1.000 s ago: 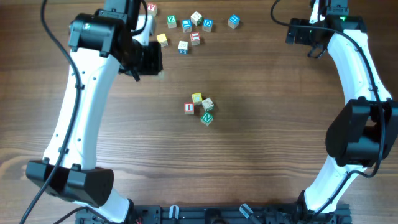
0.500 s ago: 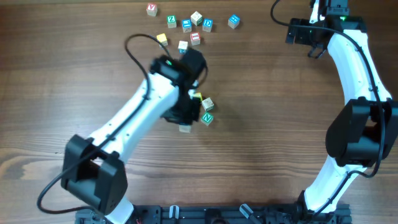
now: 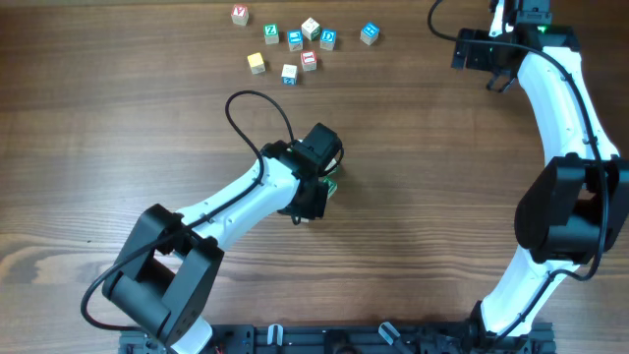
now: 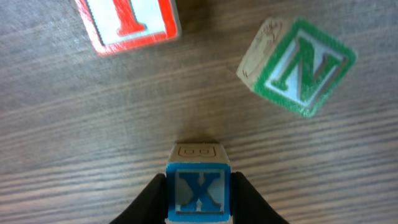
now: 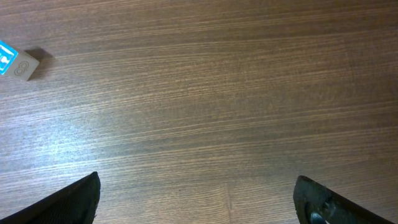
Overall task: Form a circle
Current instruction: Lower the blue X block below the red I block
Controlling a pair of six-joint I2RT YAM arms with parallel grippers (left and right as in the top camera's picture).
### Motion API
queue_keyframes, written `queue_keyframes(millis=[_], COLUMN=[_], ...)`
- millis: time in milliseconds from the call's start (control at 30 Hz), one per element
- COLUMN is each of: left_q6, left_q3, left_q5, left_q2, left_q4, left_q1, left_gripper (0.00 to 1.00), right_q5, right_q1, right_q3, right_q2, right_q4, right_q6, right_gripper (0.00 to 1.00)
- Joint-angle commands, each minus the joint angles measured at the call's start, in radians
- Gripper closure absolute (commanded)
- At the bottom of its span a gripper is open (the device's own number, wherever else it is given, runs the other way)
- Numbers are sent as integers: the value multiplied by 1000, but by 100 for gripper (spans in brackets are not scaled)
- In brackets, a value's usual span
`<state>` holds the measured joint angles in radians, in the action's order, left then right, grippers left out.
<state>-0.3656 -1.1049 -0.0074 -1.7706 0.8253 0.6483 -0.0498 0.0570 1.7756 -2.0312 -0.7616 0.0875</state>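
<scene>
Left pincer (image 4: 199,180) clamped on a blue X cube (image 4: 199,190) at the circle (image 3: 331,186) on the counter (image 4: 93,124).
Seen from overhead, the circle sat mostly hidden beneath this pincer. The red I cube (image 4: 127,22) lay ahead to its left and the green N cube (image 4: 295,65) ahead to its right, both apart from the X cube. The right pincer (image 5: 198,180) stood wide apart and empty, with a blue cube (image 5: 15,62) ahead to its left.

x cube (image 4: 198,186) in your left gripper (image 4: 198,199) mid surface (image 3: 423,236), i cube (image 4: 127,22) ahead-left, n cube (image 4: 297,67) ahead-right, both apart from it, loose cubes (image 3: 295,44) along the far edge
</scene>
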Motion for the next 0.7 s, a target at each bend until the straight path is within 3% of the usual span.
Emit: queue_keyframes(millis=[0,267,400,467,667], left_q6=[-13,-9,-9,-9,-8], left_q3=[35,59,59,59,59], left_q5=[-96,-152,-151,-151,-151], left_q2=[-4,-12,-12,-12,-12], left_q4=[-73,-149,-157,-156,-157], left_q1=[0,0,0,0,0], left_gripper=[73,71,51,52,67], right_q5=[-10,-10,-10,-10,-10], right_q1=[0,0,0,0,0], right_q3=[-2,-2,-2,-2,-2], right_q2=[-15,-15,-15,-15,-15], right_q4=[2,2,2,2,2], right_q6=[-9,-8,-8,-8,-8], right_gripper=[0,0,0,0,0])
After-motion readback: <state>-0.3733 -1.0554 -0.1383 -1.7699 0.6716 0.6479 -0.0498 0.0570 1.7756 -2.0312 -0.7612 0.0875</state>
